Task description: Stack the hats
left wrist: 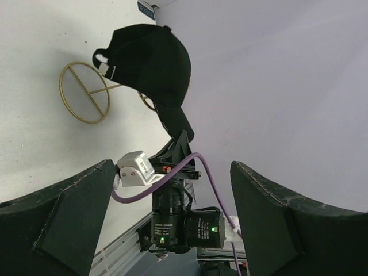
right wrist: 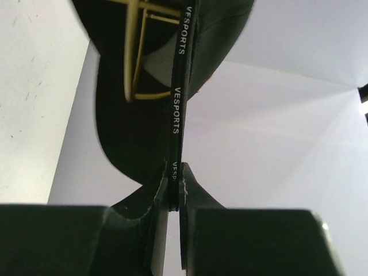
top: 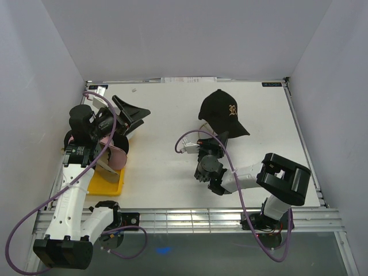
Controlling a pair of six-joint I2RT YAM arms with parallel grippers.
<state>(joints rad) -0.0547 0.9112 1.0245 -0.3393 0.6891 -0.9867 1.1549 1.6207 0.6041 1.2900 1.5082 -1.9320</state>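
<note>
Gripped the black cap [top: 221, 112] by its inner edge band with the right end effector [right wrist: 174, 172] — pinched tight on it. Sat over the gold wire stand [left wrist: 86, 92], mid-worktop [top: 161, 155], gold monogram showing. Hung the left end effector [left wrist: 172, 195] spread wide, holding nothing — above a pink cap [top: 117, 154] at the yellow tray [top: 106, 185], far left.

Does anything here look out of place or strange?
The black cap is perched on the gold wire stand instead of lying flat, and the shut right gripper pinches its inner band. Nothing looks spilled or damaged.
</note>
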